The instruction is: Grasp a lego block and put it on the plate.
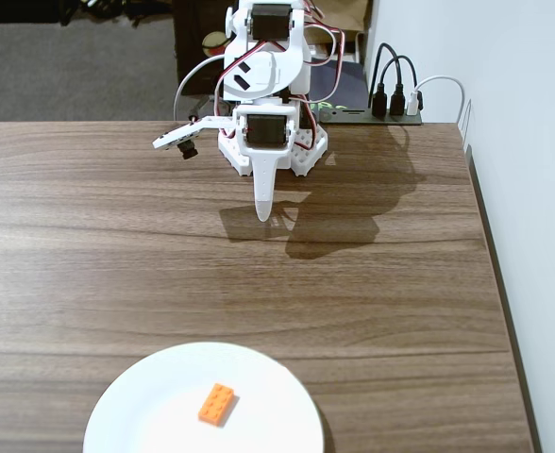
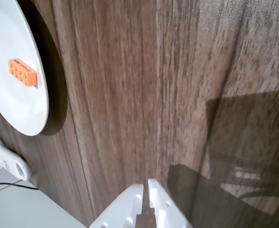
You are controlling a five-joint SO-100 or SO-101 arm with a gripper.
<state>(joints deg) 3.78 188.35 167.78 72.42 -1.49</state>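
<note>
Pincer [image 2: 145, 187] closed, empty, above bare table [image 2: 144, 85].

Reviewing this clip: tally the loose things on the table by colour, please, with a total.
Orange: 1, the lego block, lying on the plate.
White: 2, the plate, at the near edge of the table in the fixed view, and a plastic object by the table's edge.
Total: at least 3.
The claw holds nothing and is nearly closed, far from them all.
</note>
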